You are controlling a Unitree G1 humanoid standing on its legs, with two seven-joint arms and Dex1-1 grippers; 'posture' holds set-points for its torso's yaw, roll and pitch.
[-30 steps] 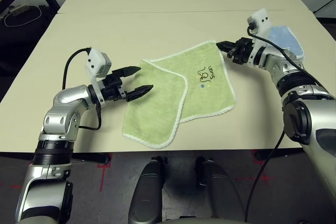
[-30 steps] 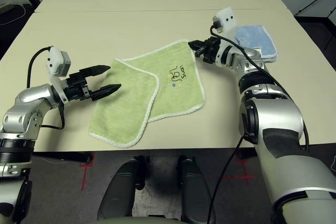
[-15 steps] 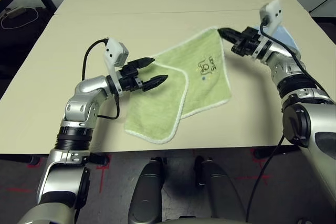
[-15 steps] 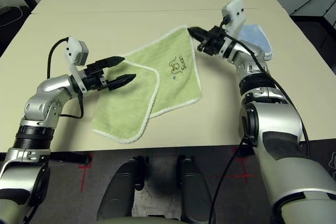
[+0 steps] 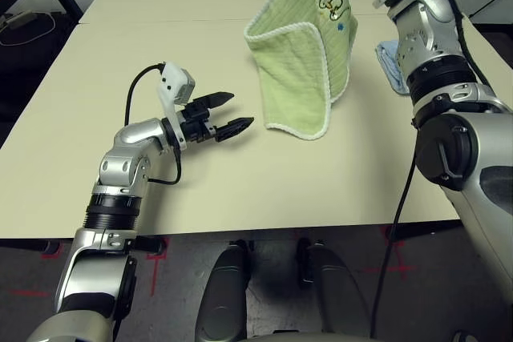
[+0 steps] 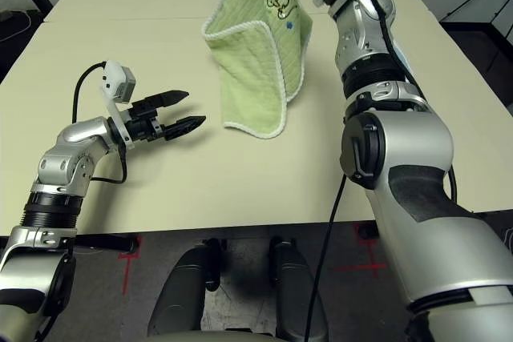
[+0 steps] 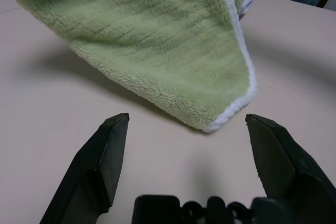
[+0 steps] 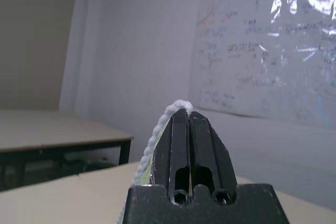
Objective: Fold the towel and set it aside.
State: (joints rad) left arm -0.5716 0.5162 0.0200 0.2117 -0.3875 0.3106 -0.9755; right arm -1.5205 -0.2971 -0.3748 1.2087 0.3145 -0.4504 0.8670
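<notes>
The light green towel (image 5: 300,46) with white edging hangs folded over in the air above the far middle of the table. Dark embroidered lettering shows near its top. My right gripper (image 8: 184,113) is raised high and shut on the towel's top edge, with a bit of white edging (image 8: 177,105) pinched at its fingertips. The towel's lower corner (image 7: 231,108) hangs just above the tabletop. My left gripper (image 5: 240,110) is low over the table to the left of the towel's lower edge, open and holding nothing, pointing at that corner.
A small light blue towel (image 5: 390,66) lies on the table at the right, behind my right arm. The beige tabletop (image 5: 264,182) has a seam running across at the far side. The left table edge drops to a dark floor.
My right gripper has risen sharply and lifted the towel off the table, so it now hangs. My left gripper has stayed open, holding about the same place since half a second ago.
</notes>
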